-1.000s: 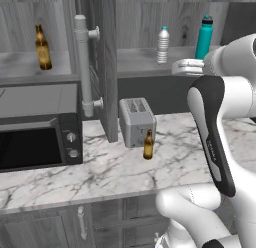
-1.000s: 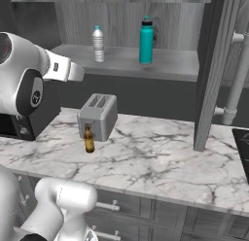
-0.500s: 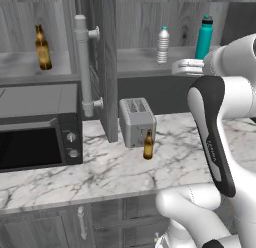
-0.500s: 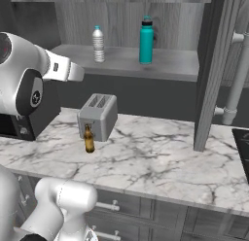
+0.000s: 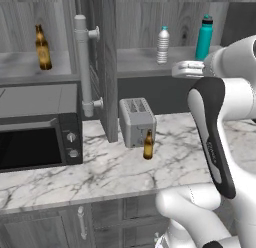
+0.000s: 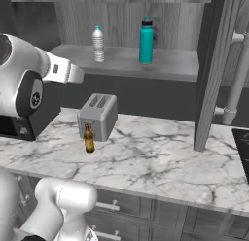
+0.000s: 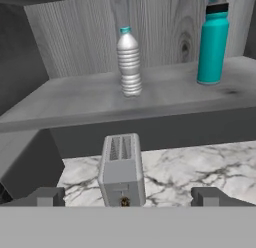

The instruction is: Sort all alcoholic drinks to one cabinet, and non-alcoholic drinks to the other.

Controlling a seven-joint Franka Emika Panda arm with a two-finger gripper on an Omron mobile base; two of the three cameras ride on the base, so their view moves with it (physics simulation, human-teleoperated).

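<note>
Gripper (image 7: 125,198) spread wide, empty, above toaster (image 5: 136,121). One beer bottle (image 5: 148,145) on counter just in front of toaster. Water bottle (image 5: 163,45) and teal flask (image 5: 204,37) on cabinet shelf (image 5: 145,62) above toaster; second beer bottle (image 5: 43,47) on shelf left of toaster.

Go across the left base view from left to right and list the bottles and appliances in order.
Beer bottle on the left shelf → microwave → toaster → beer bottle on the counter → water bottle → teal flask.
</note>
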